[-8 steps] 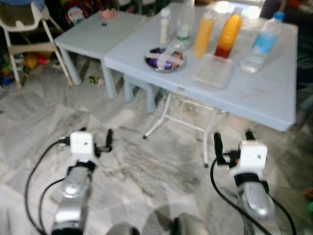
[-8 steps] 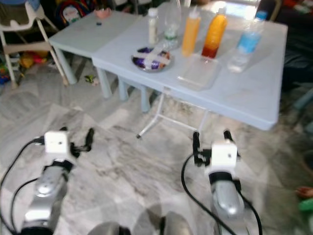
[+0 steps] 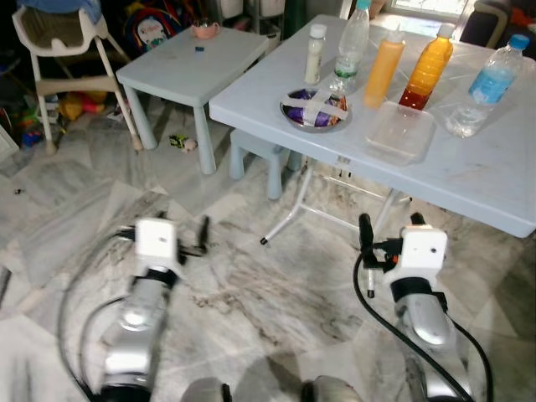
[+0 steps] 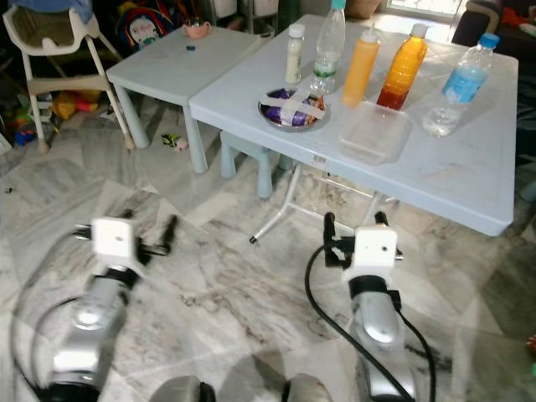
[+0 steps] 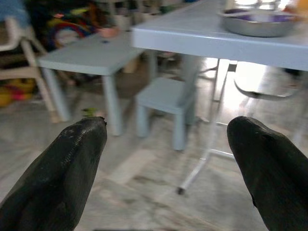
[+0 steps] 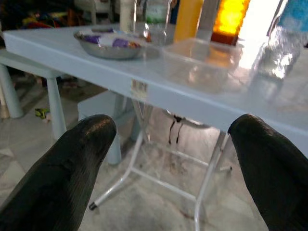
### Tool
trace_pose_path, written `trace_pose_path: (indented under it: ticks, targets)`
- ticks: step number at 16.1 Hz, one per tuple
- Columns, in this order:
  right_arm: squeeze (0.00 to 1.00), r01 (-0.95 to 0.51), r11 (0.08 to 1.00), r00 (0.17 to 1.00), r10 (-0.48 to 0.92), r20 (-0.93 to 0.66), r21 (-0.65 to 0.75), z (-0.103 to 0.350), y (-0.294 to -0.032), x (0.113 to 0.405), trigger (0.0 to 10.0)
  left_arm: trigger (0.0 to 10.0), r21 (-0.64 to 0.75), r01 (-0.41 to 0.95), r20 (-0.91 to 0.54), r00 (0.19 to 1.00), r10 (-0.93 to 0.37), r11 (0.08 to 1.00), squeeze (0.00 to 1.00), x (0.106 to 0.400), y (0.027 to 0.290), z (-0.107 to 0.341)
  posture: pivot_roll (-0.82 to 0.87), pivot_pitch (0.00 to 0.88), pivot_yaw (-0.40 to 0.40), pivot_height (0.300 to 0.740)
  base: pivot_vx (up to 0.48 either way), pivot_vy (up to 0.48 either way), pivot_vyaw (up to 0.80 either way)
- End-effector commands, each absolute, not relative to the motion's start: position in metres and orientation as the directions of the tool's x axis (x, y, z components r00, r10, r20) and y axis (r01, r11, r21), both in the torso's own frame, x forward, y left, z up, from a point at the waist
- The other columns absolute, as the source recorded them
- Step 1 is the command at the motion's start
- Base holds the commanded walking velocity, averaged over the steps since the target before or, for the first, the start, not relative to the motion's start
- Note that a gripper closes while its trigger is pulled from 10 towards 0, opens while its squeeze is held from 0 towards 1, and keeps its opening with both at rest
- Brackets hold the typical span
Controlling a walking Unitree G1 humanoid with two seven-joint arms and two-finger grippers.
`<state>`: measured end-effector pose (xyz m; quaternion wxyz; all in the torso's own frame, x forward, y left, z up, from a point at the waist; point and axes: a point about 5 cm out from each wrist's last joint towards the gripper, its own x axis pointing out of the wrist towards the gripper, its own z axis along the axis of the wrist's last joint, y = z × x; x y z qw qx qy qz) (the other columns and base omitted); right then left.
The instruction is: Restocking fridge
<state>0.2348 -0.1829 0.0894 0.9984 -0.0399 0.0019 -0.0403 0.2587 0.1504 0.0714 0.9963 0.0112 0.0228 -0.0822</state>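
On the pale blue folding counter (image 3: 469, 180) stand two orange juice bottles (image 3: 383, 67), clear water bottles (image 3: 488, 85), their labels unreadable, a clear plastic tray (image 3: 400, 131) and a steel bowl (image 3: 315, 110); left claw (image 5: 166, 168) and right claw (image 6: 168, 168) hover empty above the marble floor (image 3: 276, 285), fingers spread apart.

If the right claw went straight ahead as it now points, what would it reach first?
Probably the things on the folding table: the open right claw points just over its front edge. Depth is unclear.

On the folding table (image 3: 469, 180) stand a small white bottle (image 3: 316, 54), clear bottle (image 3: 352, 46), two orange bottles (image 3: 383, 69), water bottle (image 3: 487, 86); metal bowl (image 3: 315, 110) and clear container (image 3: 400, 132) in front.
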Motion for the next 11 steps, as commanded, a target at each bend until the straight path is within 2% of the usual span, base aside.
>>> trace_pose_path:
  ticks: [1, 3, 5, 8, 11]
  targets:
    - [0.0, 0.114, 0.991, 0.993, -0.114, -0.003, -0.074, 0.089, -0.191, 0.235, 10.0, 10.0, 0.025, 0.165, -0.048, 0.985, -0.163, 0.986, 0.0, 0.26, 0.15, 0.072, -0.03, 0.072, 0.001, 0.74, 0.0, 0.0, 0.0]
    - [0.0, 0.104, 0.988, 0.994, -0.105, -0.002, -0.111, 0.086, -0.191, 0.239, 10.0, 10.0, 0.024, 0.133, -0.111, 0.985, -0.13, 0.991, 0.0, 0.264, 0.153, 0.063, -0.03, 0.068, -0.004, 0.74, 0.0, 0.0, 0.0]
    - [0.0, 0.098, 0.991, 0.995, -0.099, -0.006, -0.09, 0.085, -0.19, 0.24, 10.0, 10.0, 0.027, 0.128, -0.153, 0.981, -0.123, 0.991, 0.0, 0.269, 0.153, 0.058, -0.03, 0.071, 0.001, 0.74, 0.0, 0.0, 0.0]
    - [0.0, 0.099, 0.991, 0.995, -0.099, 0.005, -0.09, 0.086, -0.191, 0.241, 10.0, 10.0, -0.008, 0.137, -0.149, 0.979, -0.137, 0.99, 0.0, 0.274, 0.152, 0.059, -0.04, 0.074, 0.011, 0.74, 0.0, 0.0, 0.0]
    - [0.0, 0.116, 0.991, 0.993, -0.115, 0.014, -0.072, 0.089, -0.193, 0.24, 10.0, 10.0, 0.028, 0.179, -0.124, 0.977, -0.174, 0.983, 0.0, 0.271, 0.148, 0.066, -0.04, 0.081, 0.015, 0.74, 0.0, 0.0, -0.72]
